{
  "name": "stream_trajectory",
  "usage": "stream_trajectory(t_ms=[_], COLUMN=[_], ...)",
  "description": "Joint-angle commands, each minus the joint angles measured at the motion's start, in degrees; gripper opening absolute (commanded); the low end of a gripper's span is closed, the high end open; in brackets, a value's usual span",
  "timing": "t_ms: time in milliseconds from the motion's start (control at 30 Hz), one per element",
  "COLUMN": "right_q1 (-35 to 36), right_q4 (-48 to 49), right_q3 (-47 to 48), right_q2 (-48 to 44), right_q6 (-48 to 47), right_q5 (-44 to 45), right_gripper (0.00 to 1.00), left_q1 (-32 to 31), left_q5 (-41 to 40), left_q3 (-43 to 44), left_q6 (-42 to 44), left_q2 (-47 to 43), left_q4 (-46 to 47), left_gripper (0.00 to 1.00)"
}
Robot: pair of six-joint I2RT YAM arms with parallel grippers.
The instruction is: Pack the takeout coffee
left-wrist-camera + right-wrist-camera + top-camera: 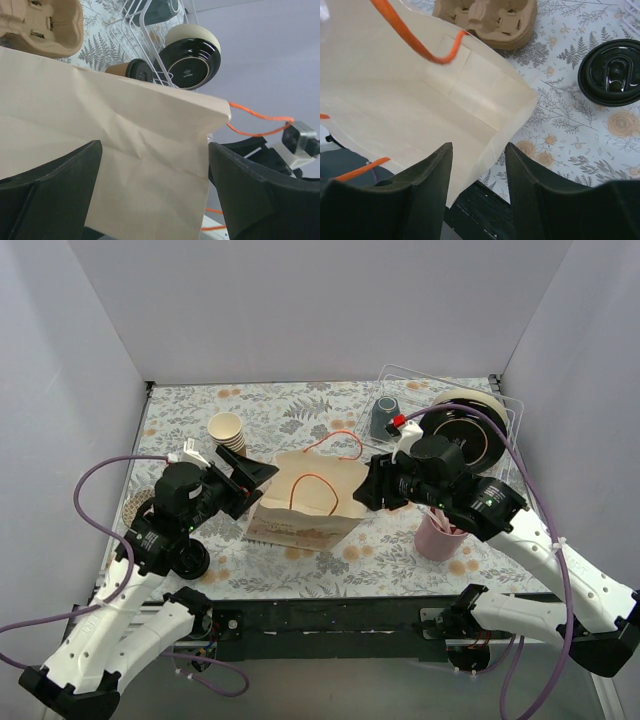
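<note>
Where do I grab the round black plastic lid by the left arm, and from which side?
Probably around the rim of the round black lid, coming from the side of the tan paper bag. The cup stands upright with the lid on top, so the lid rim should stop slipping, and the left arm crowds its other side.

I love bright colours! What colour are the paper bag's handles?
Orange. The handles of the paper bag show best in the top view.

The top camera looks down from above; both wrist cameras closely face the frame-centre paper bag [305, 502] from opposite sides.
</note>
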Motion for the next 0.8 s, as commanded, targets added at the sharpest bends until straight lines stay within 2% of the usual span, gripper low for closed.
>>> stream_trajectory(t_ms=[0,33,100,133,200,233,267,467,567,767], right_q1=[0.7,0.7,0.8,0.7,0.8,0.8,0.8,0.8,0.8,0.7], right_q4=[-1.3,-1.2,-1.4,-1.9,-2.4,-2.8,-3.3,-5.5,-8.5,-9.1], right_q3=[2.7,2.6,3.5,3.9,5.6,6.2,6.7,9.3,10.4,6.4], right_q2=[0.4,0.4,0.2,0.2,0.4,0.7,1.1,2.4,2.1,-1.6], right_q6=[-1.5,-1.6,-1.8,-1.9,-2.8,-3.1,-3.5,-4.3,-5.2,-8.2], right_q5=[5.5,6.0,6.8,7.4,8.1,8.6,8.6,8.2,9.4,11.3], right_gripper=[0.5,0.42,0.36,0.28,0.17,0.07,0.03,0.01,0.01,0.01], left_q1=[0.3,0.3,0.3,0.3,0.3,0.3,0.3,0.3,0.3,0.3], left_q5=[1.7,2.3,2.7,3.1,3.0,2.5,1.9,-2.0,-5.6,-14.1], left_q3=[3.4,3.7,4.9,5.5,7.3,7.9,8.7,15.4,16.9,12.7], left_q6=[5.4,6.6,8.4,10.7,13.4,15.6,17.1,26.7,28.1,22.3], left_q2=[-2.1,-2.3,-2.1,-1.6,-0.7,-0.3,0.9,6.6,8.4,7.3], left_q4=[-0.3,-0.1,0.3,0.4,0.2,-0.2,-1.7,-11.3,-13.5,-9.1], left_gripper=[0.89,0.89,0.91,0.91,0.91,0.91,0.91,0.86,0.84,0.79])
